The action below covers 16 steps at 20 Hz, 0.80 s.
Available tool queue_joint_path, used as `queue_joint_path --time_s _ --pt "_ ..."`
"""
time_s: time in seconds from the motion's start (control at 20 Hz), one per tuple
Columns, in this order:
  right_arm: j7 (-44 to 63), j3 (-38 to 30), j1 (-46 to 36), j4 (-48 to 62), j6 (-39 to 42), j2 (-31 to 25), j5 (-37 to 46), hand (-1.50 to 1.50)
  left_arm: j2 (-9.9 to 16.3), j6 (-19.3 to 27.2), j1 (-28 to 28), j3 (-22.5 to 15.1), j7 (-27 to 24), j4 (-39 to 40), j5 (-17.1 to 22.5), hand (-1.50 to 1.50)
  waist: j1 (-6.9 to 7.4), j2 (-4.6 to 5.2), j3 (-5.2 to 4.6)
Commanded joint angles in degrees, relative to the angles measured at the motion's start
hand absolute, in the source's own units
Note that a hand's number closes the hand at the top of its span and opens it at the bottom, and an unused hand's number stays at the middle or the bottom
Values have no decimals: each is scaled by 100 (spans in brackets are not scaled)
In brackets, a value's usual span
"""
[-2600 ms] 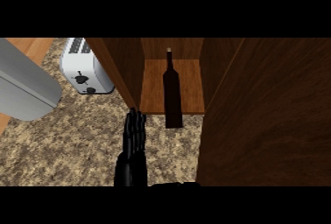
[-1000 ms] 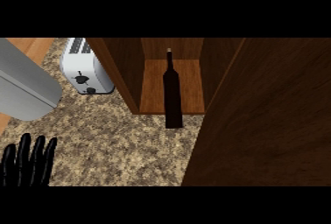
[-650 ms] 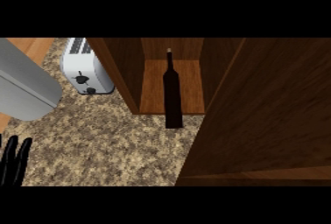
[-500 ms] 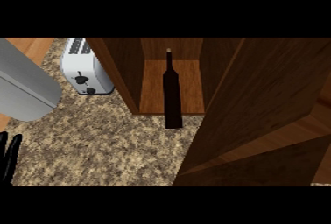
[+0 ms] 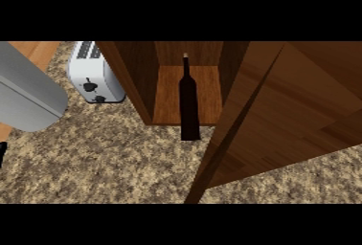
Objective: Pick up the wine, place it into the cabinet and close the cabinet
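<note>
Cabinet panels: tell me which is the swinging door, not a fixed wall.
The large panel on the right, the cabinet door; it angles out over the counter, unlike the fixed walls beside the wine bottle.

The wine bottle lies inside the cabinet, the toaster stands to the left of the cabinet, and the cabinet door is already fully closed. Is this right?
Not quite. The head view shows the cabinet door open, swung out at the right and not covering the opening. The rest holds: the wine bottle is inside the cabinet, its base sticking out past the front edge, and the toaster stands to the cabinet's left.
</note>
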Motion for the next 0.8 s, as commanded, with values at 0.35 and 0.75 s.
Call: queue_joint_path --time_s 0.35,0.75 --pt "264 808 -2135 662 -1435 230 616 150 -88 -534 -218 310 310 159 397 -150 93 33 -9" --pt "338 -69 -3515 1326 -2038 219 -553 150 -126 -587 -444 425 561 319 449 -150 220 71 -6"
